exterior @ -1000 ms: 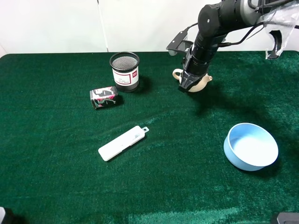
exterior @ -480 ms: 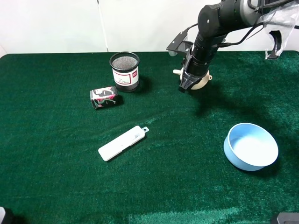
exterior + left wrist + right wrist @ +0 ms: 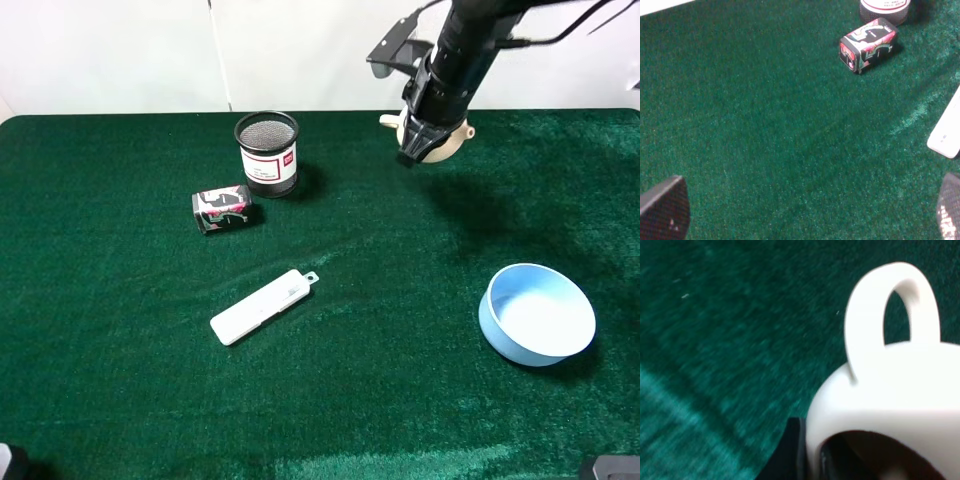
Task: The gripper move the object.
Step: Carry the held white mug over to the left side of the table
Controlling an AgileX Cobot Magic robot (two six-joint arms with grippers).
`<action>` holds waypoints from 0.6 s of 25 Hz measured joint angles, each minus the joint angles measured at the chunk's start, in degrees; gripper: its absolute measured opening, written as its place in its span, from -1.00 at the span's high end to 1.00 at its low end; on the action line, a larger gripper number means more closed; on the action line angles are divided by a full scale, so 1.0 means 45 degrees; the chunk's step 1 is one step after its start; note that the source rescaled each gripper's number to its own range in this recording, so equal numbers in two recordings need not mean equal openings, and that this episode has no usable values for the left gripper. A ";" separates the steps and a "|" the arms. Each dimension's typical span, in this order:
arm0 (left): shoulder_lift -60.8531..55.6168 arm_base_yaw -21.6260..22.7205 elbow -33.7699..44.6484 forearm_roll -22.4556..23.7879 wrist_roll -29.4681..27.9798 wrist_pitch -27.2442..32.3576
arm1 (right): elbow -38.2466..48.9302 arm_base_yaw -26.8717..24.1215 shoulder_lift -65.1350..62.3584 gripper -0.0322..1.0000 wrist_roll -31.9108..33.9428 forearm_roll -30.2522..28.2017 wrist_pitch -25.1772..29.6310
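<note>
Teapot (image 3: 447,143) is the piece to watch, though it is the farthest thing from me, so I come to it last. Nearest, high over the green cloth (image 3: 120,380), the left gripper (image 3: 807,212) idles with its fingers spread wide and nothing between them. Beyond it lies a long white case (image 3: 262,307), and off to the right a light-blue bowl (image 3: 510,340), well apart from everything else. Farther back a small printed box (image 3: 222,208) lies on its side just beside a black mesh cup (image 3: 268,160). At the far edge of the cloth the right gripper (image 3: 418,142) is clamped on the cream teapot's body, loop handle sticking out one side and spout the other. The pot looks carried clear of the cloth, since its shadow falls apart from it, nearer to me. The right wrist view shows the pot close up but blurred. To do the carry well, I'd say keep the grip firm and the pot level, because smooth glazed ceramic can slip or swing in a narrow pinch. If the path goes that way, travel high enough to pass over the mesh cup and the bowl's rim, then lower gently until the base is flat on the cloth before letting go. Where it is meant to go I cannot tell. By my count: one teapot, one bowl, one mesh cup, one printed box, one white case, and two grippers.
</note>
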 joint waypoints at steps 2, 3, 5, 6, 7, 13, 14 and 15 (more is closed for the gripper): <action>0.0000 0.0000 0.0000 0.0000 0.0000 0.0000 | 0.0000 0.0415 -0.0377 0.94 0.0000 0.0000 0.0643; 0.0000 0.0000 0.0000 0.0000 0.0000 0.0000 | 0.0000 0.0647 -0.0531 0.94 0.0000 0.0000 0.0844; 0.0000 0.0000 0.0000 0.0000 0.0000 0.0000 | 0.0000 0.1244 -0.0879 0.94 0.0000 0.0059 0.1186; 0.0000 0.0000 0.0000 0.0000 0.0000 0.0000 | 0.0000 0.1553 -0.0976 0.94 0.0000 0.0083 0.1305; 0.0000 0.0000 0.0000 0.0000 0.0000 0.0000 | 0.0000 0.1812 -0.1052 0.94 0.0000 0.0095 0.1431; 0.0000 0.0000 0.0000 0.0000 0.0000 0.0000 | 0.0000 0.3774 -0.1107 0.94 -0.0197 0.0127 0.1801; 0.0000 0.0000 0.0000 0.0000 0.0000 0.0000 | 0.0000 0.4063 -0.1107 0.94 -0.0348 0.0127 0.1788; 0.0000 0.0000 0.0000 0.0000 0.0000 0.0000 | 0.0000 0.4352 -0.1107 0.94 -0.0439 0.0127 0.1775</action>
